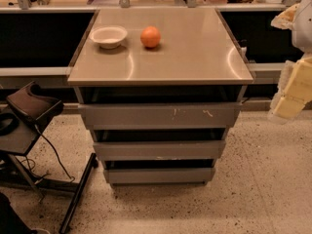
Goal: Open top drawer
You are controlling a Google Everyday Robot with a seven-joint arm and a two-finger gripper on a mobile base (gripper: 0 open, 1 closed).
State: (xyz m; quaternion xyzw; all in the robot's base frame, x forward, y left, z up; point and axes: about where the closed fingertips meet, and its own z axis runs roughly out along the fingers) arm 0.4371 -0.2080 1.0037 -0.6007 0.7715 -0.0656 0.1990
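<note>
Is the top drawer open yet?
Looks shut: the top drawer front sits back under the counter edge, no tray showing. The gripper hangs to its right, apart.

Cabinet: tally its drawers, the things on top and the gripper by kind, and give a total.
drawers: 3 (top drawer, middle drawer, bottom drawer)
bowl: 1
orange: 1
gripper, at the right edge beside the cabinet: 1
Total: 6

No legible text, labels, brands or numbers, top drawer (pixel 159 116) front bare of writing, left of the gripper (pixel 291 94) at the right edge
</note>
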